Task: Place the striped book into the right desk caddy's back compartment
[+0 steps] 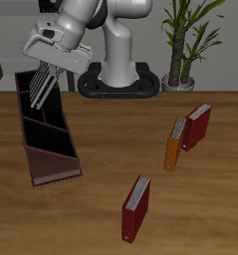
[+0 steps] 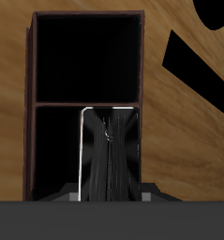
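- Half done, by the look of it: clenching the striped book (image 1: 39,88) between the fingers of the hand (image 1: 51,62) and hovering over the far end of the desk caddy (image 1: 53,171), at the upper left of the exterior frame.
- Carrying, not yet letting go: hanging the book above the tray, apparently clear of its walls and floor, though not telling this for certain from either view.
- Looking down from the wrist: catching the book edge-on, aligned along the tray's length between its long walls, with its far end lying close to the straight cross divider (image 2: 85,101).
- Facing the back compartment (image 2: 85,56) just past that divider: squarish, black inside, holding nothing.
- Judging the next move: nudging along the tray until hanging wholly over that end section, then lowering straight down and only then easing the fingers apart.
- Calling for care in two things: keeping the book parallel to the long walls, and not coming down on the divider or into the neighbouring section.
- Showing nothing in the caddy's other sections either, so far as visible; partly hiding them behind the book and hand.
- Leaving well apart on the surface (image 1: 101,149): a dark red book (image 1: 136,207) standing near the lower centre, and a second dark red book (image 1: 197,127) just beside an orange book (image 1: 174,144) at the right.
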### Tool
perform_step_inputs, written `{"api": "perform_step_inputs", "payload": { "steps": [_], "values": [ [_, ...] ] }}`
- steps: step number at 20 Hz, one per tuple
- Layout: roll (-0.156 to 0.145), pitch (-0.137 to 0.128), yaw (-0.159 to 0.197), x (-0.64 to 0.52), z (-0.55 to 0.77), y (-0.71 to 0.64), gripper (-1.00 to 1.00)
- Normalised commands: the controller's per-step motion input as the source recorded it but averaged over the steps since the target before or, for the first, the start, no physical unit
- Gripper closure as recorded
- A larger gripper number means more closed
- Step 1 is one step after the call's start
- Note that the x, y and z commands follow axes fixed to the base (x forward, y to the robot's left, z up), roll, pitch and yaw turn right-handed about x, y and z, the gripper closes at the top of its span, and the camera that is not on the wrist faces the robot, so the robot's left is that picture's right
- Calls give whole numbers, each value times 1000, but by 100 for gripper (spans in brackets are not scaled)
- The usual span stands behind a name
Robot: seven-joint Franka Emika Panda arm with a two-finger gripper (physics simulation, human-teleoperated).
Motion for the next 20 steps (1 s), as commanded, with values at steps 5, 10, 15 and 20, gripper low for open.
{"api": "perform_step_inputs", "payload": {
  "steps": [5, 10, 15, 20],
  "values": [
    [-4, 18, -10, 68, -136, -44, 100],
    [-2, 30, -14, 88, -167, -48, 100],
    [7, 9, -2, 51, -68, -1, 100],
    [3, -18, -4, -37, 69, 32, 100]
  ]
}}
